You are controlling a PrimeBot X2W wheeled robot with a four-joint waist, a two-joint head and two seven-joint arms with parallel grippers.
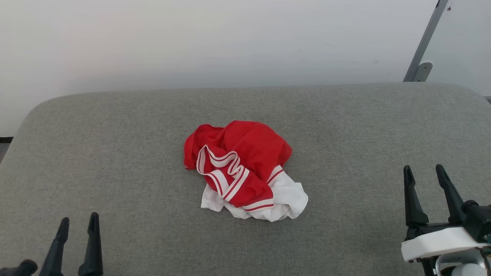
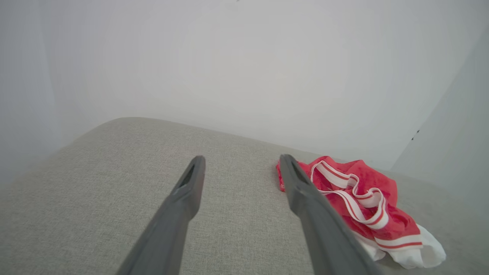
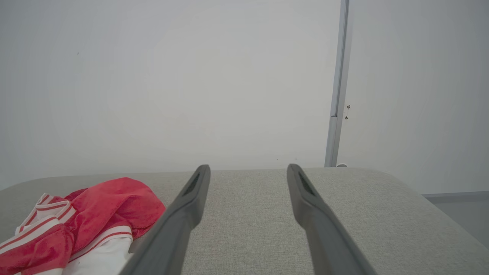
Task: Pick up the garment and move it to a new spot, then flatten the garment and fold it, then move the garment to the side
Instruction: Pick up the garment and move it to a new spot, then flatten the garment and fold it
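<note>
Red and white, the garment [image 1: 245,168] sits in a crumpled heap near the middle of a grey padded top [image 1: 115,153]. Its red part lies toward the far side and its white sleeve ends lie toward the robot. Striped trim loops across the front of the heap. The left gripper [image 1: 79,218] is low on the left, with its two dark fingers wide apart and nothing between them. The right gripper [image 1: 424,168] is low on the right, also spread wide and holding nothing. Both are well apart from the garment, one on each side. In the left wrist view one finger [image 2: 313,214] covers the edge of the cloth, but it is probably just in front of it, not touching. A pale wall [image 1: 191,38] stands behind the padded top, and a thin grey pole [image 1: 425,38] leans at the far right.
</note>
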